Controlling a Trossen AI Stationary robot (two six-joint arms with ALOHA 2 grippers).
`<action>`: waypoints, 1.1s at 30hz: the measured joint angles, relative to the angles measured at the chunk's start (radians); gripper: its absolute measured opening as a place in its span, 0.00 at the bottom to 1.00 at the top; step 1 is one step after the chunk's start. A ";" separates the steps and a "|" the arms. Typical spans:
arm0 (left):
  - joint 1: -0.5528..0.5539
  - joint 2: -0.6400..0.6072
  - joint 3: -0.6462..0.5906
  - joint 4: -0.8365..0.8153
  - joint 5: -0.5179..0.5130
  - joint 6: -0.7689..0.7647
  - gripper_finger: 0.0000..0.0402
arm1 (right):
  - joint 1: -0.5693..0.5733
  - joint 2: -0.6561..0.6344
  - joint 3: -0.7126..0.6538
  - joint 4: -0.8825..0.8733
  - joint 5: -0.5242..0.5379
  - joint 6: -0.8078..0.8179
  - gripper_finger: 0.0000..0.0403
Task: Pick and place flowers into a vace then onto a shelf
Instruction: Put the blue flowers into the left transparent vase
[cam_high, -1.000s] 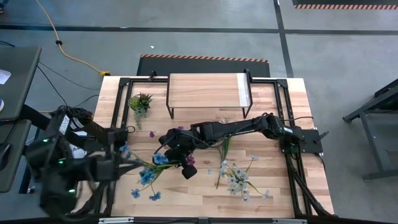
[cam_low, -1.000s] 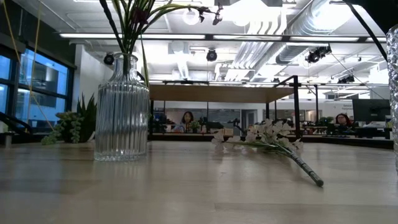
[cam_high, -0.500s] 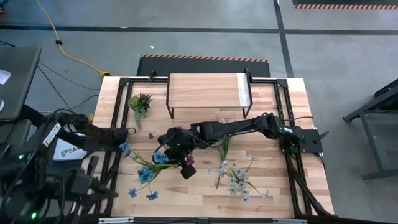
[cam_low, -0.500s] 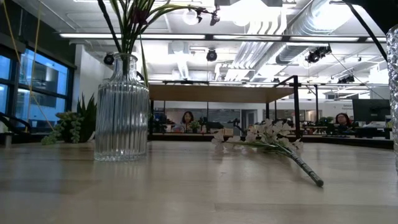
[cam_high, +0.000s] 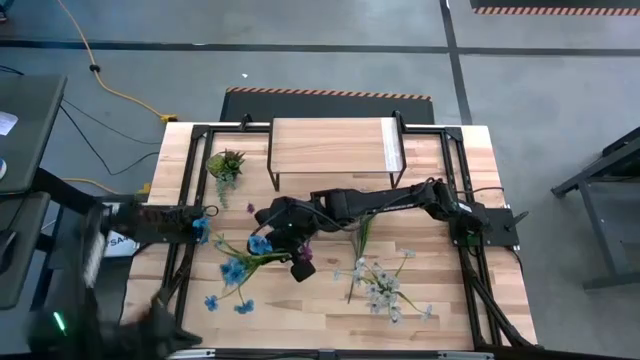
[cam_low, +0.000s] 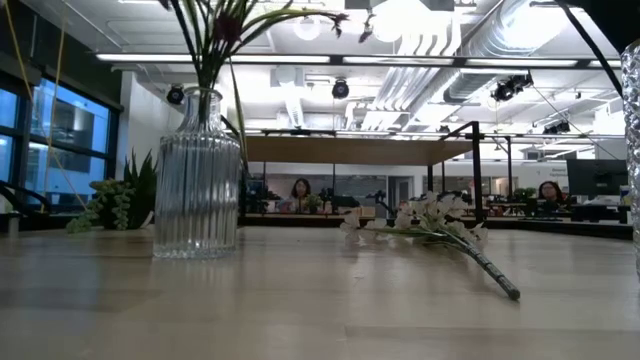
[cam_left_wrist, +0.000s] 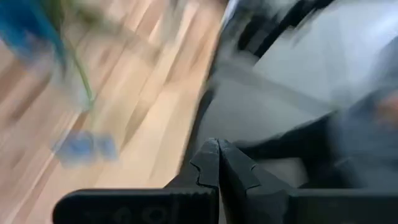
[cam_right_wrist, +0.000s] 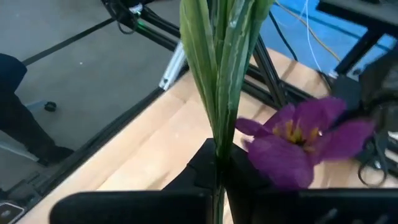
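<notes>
A ribbed clear glass vase (cam_low: 197, 185) stands on the table with green stems rising out of its neck. My right gripper (cam_right_wrist: 219, 155) hovers above it, shut on the stems of the purple flower spray (cam_right_wrist: 305, 140); in the high view it is at mid-table (cam_high: 285, 232). The blue flowers (cam_high: 235, 270) fan out toward the table's left from under that gripper. The white-pink spray (cam_high: 380, 285) lies flat on the table, also visible in the low view (cam_low: 430, 222). The shelf (cam_high: 333, 145) stands at the far edge. My left gripper (cam_left_wrist: 217, 155) is shut and pulled back off the table's left side. My right gripper pinches the bundle of green stems and leaves (cam_right_wrist: 217, 134) between its two fingers, just beside the purple blossom. The stems run along the fingers and out past their tips. Their lower ends stand inside the vase neck (cam_low: 200, 95).
A small green spiky potted plant (cam_high: 225, 163) sits at the far left of the table, left of the shelf. Black frame rails run along the table's edges. The near middle of the tabletop is bare wood. People sit in the room beyond.
My left arm has swung away from the blue flowers, off the table's left side toward the near edge, and shows blurred. My right gripper has shifted slightly toward the far edge, still shut on the stems. The blue flowers have settled a little toward the left.
</notes>
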 joint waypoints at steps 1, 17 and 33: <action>0.008 0.013 -0.039 0.012 0.026 -0.025 0.09 | -0.002 0.000 0.000 -0.011 -0.002 0.001 0.03; 0.015 0.006 -0.328 0.010 0.036 -0.369 0.09 | 0.011 0.000 -0.002 0.008 0.008 -0.002 0.03; 0.065 0.032 -0.336 0.001 0.082 -0.404 0.09 | 0.011 0.001 -0.002 0.002 0.004 -0.001 0.04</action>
